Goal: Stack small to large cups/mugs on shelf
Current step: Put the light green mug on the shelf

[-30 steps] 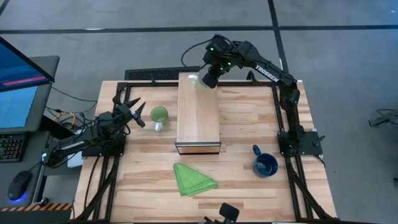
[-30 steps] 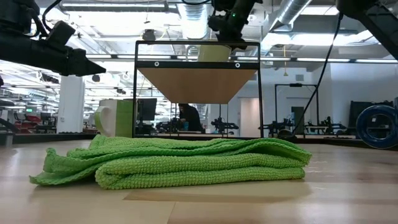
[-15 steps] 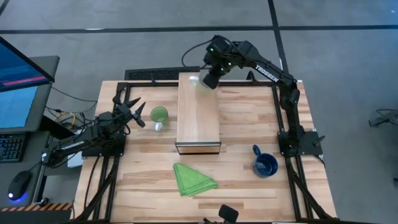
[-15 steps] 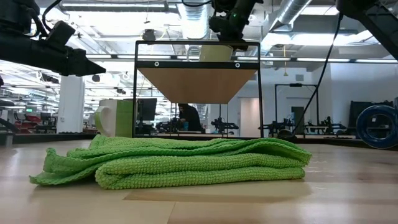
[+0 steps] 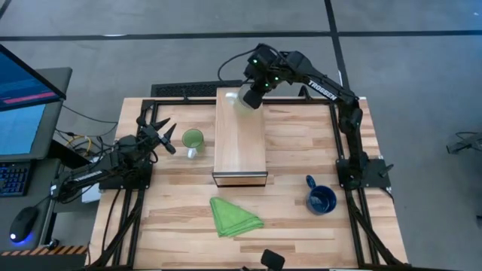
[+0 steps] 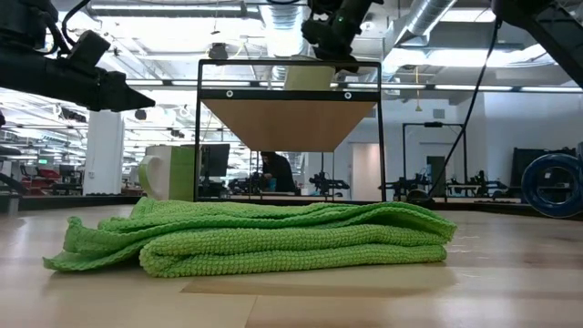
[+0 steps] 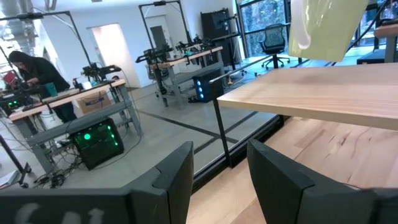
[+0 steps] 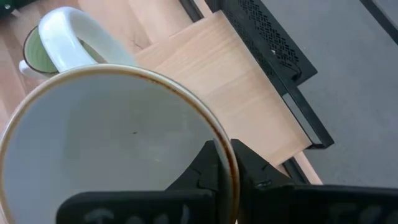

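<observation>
Gripping the rim of the small white mug, the right hand is seen above the far end of the shelf, its two fingers pinched narrow with the mug's wall between them. In the high view this hand is placed over the shelf's far right corner, with the white mug showing pale just below it. From table height the mug is seen at the shelf's top edge under the right hand; whether it is touching the shelf's top cannot be told.

The left hand is held over the left side of the table, with its fingers partly open and nothing between them. The light green mug is standing upright on the table just beside that hand, between it and the shelf, with its white handle turned toward the table's near edge.

The dark blue mug is standing on the table's right side, well apart from the shelf. A folded green cloth is lying on the table near the shelf's dark open front end.
</observation>
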`<state>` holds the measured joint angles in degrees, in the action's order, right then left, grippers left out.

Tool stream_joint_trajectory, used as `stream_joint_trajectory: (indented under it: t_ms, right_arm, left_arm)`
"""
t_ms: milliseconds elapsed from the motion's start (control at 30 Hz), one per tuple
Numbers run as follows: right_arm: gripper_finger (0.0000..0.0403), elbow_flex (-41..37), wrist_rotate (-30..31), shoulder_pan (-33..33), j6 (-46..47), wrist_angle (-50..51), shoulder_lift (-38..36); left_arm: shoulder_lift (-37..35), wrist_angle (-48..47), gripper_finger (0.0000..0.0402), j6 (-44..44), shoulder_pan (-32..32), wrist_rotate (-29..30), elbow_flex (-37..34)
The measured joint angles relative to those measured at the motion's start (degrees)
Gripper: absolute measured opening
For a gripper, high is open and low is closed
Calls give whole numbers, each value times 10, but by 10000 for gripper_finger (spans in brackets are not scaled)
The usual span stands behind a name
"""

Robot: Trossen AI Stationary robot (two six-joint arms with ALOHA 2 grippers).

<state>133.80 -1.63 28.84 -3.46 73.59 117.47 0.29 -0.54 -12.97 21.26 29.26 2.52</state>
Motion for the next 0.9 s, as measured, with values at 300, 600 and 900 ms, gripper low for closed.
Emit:
stream_joint_trajectory:
  t_ms: [300, 600, 900]
  right_arm:
    - [31, 1, 5, -10, 5, -15, 16]
    - [31, 1, 2, -10, -9, -14, 35]
    - [36, 0, 2, -2, -16, -14, 34]
  left_arm:
    - [0, 0, 144, 0, 0, 0, 0]
    - [0, 0, 144, -1, 0, 0, 0]
    - [0, 0, 144, -2, 0, 0, 0]
